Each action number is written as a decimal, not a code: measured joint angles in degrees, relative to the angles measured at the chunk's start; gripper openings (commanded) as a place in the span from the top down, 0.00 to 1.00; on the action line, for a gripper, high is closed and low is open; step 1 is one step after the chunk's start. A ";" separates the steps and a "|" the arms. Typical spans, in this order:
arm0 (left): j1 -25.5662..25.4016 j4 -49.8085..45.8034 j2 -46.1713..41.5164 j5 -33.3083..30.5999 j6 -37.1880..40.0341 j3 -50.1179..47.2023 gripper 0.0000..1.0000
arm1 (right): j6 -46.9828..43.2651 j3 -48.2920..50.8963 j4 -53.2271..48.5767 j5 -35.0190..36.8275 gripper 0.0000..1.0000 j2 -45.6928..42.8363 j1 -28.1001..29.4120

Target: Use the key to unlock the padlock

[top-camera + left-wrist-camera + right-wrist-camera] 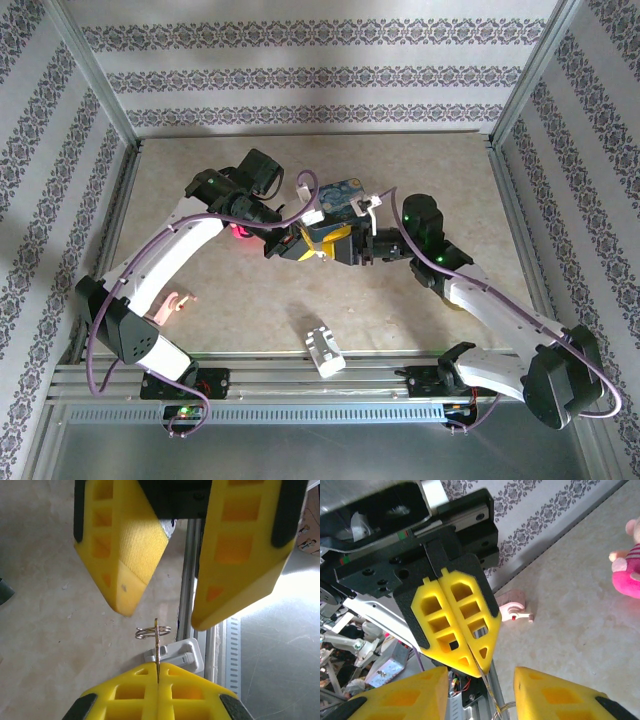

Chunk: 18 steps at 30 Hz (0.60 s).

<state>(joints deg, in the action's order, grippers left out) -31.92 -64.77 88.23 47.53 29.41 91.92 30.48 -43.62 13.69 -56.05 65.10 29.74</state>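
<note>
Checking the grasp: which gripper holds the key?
The left gripper, fingers shut on the key; the right gripper facing it stands open.

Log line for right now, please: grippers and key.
left gripper: shut on key | right gripper: open, fingertips facing key | key: upright, ring end out

Left gripper (157, 666), right gripper (161, 620) tip to tip over table (450, 180) centre. Key (156, 652) between left fingertips, facing right jaw gap. Tin (340, 193) just behind. Block (323, 350) in front, near edge. Toy (240, 232) left, under left arm (170, 255).
</note>
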 measured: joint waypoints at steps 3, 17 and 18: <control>0.00 0.00 0.00 0.00 0.02 0.00 1.00 | -0.61 -0.15 -1.16 -0.02 0.63 0.44 0.46; 0.00 0.09 -0.04 -0.02 -0.09 0.00 1.00 | -0.96 -0.52 -2.40 -0.04 0.71 2.71 0.92; 0.00 0.11 -0.09 -0.02 -0.17 0.00 1.00 | -0.96 -0.52 -2.40 -0.07 0.72 2.71 0.92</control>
<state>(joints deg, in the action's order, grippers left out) -31.92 -64.66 88.14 47.51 29.23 91.92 29.52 -44.14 11.29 -56.12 67.81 30.65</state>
